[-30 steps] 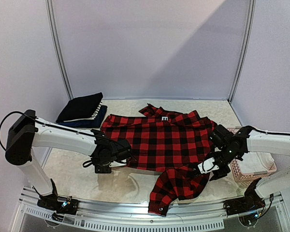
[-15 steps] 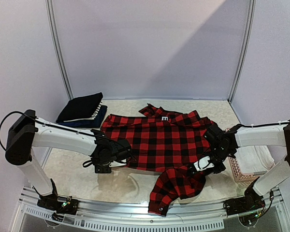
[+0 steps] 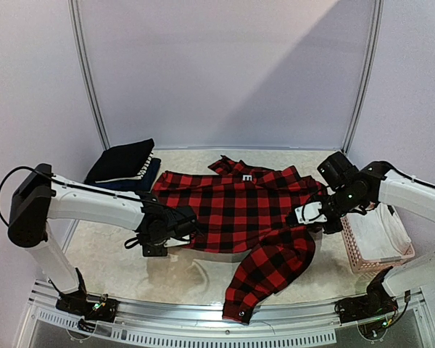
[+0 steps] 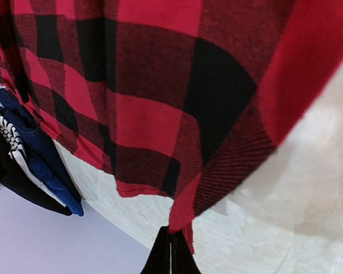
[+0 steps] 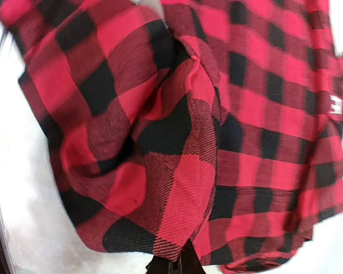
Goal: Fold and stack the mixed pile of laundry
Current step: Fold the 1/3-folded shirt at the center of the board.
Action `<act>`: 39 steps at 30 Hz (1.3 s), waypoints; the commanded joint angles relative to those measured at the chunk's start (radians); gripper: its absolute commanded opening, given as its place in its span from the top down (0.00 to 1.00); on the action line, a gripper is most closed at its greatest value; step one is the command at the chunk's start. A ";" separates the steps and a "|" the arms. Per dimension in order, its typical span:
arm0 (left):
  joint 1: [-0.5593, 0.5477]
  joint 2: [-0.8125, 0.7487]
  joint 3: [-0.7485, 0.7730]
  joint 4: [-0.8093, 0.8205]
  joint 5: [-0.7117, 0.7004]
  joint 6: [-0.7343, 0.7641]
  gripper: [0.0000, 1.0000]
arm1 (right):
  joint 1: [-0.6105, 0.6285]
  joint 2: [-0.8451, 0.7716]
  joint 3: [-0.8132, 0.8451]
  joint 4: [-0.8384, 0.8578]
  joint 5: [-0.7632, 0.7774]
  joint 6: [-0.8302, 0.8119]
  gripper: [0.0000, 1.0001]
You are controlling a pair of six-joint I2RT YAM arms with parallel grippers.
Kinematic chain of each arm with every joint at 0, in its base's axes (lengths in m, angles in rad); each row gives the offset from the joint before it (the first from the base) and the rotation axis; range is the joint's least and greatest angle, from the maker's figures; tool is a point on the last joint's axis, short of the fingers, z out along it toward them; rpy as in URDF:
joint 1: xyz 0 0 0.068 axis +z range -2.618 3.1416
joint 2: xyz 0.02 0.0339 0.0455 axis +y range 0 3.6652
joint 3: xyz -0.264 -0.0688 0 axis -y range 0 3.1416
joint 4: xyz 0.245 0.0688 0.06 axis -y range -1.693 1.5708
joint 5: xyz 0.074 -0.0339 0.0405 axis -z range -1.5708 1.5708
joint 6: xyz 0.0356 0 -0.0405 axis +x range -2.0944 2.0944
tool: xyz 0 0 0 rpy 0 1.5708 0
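Top external view has the plaid flannel shirt [image 3: 239, 203] spread across the middle of the table [image 3: 101, 264], collar toward the far wall, with one sleeve [image 3: 268, 272] trailing toward the near edge. The left gripper [image 3: 180, 230] sits at the shirt's lower left corner. The left wrist view shows its fingers pressed together with a strip of red hem nipped between them, a hold that seems meant to lift the corner so the body can be folded. The right gripper [image 3: 313, 214] is at the opposite side, near where the sleeve joins the body. The right wrist view shows its fingers closed on a bunched fold of plaid. That is a sensible place to hold if the bottom hem is to be brought up toward the collar, so I judge this as the start of the body fold, with the cloth drawn between both arms to take out slack. A folded stack [image 3: 123, 165] of dark garments lies at the far left, just beside the shirt's shoulder, presumably where this one goes next. The pink basket [image 3: 362, 254] stands at the right, holding pale cloth not yet dealt with.
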 commanded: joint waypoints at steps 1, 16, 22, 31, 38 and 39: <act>0.041 -0.033 0.055 -0.013 -0.032 -0.001 1.00 | -0.029 -0.001 0.033 -0.020 0.007 0.080 1.00; 0.231 0.079 0.245 -0.027 0.031 -0.055 1.00 | -0.192 0.146 0.059 0.165 -0.004 0.280 1.00; 0.266 0.193 0.342 0.002 -0.001 -0.041 1.00 | -0.222 0.224 0.105 0.258 0.013 0.352 1.00; 0.325 0.315 0.441 0.042 -0.035 -0.014 1.00 | -0.251 0.425 0.233 0.267 0.044 0.414 1.00; 0.329 0.393 0.508 0.082 -0.058 0.007 1.00 | -0.261 0.492 0.247 0.293 0.062 0.451 1.00; 0.329 0.405 0.517 0.093 -0.061 0.011 1.00 | -0.261 0.496 0.248 0.295 0.074 0.455 1.00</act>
